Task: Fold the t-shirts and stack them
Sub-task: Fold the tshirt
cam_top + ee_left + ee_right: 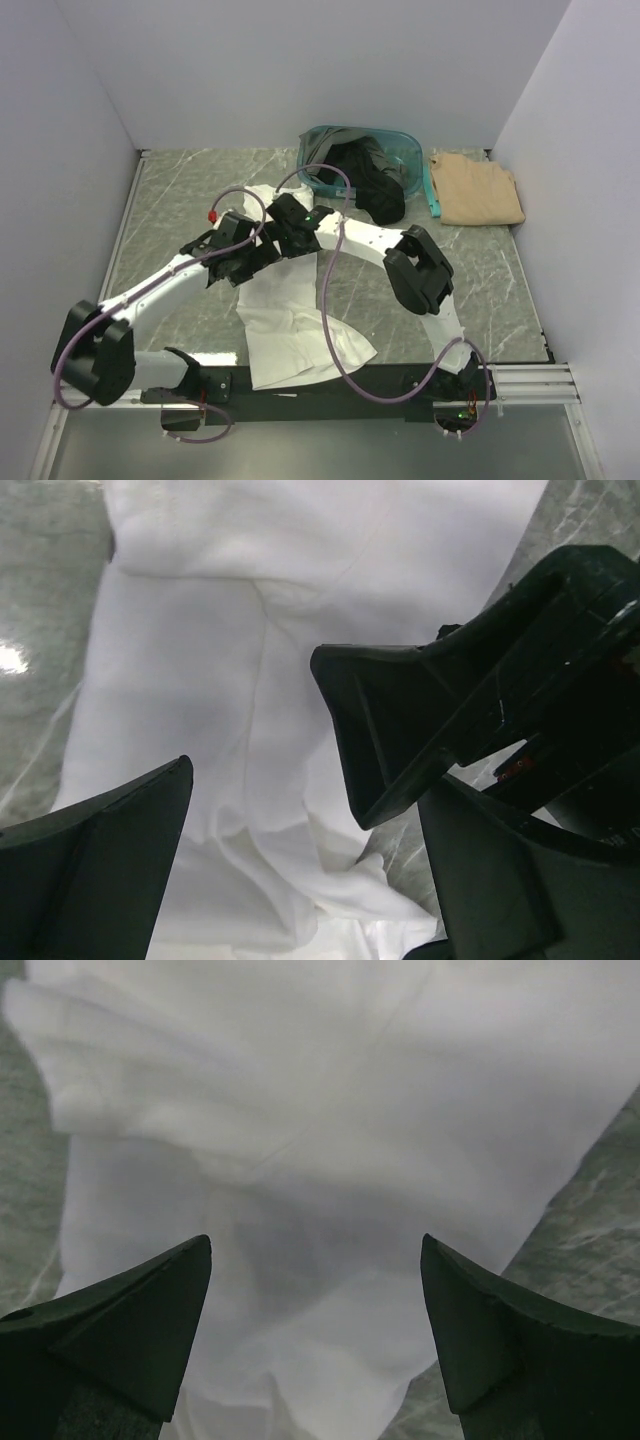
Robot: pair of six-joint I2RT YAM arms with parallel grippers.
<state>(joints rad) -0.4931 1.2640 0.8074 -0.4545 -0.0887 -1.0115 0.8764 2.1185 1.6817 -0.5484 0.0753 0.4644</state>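
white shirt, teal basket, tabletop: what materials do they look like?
White shirt: soft cloth, matte; it creases and drapes in loose folds. Teal basket: probably plastic, translucent and slightly glossy, with a thin rigid rim. Tabletop: grey-green marbled pattern, glossy, with a glare spot in the left wrist view; it could be stone or a printed laminate, and the pictures do not show which.

**Two claws meet over the white shirt**

The white t-shirt [300,335] lies rumpled on the table [180,190], its near hem at the front edge. The left claw [248,262] and right claw [288,238] hang close together over its far half — both are open, and neither grips cloth. At the back, dark t-shirts [372,185] spill from a teal basket [408,140]; a tan t-shirt [478,188] lies folded just beside it.
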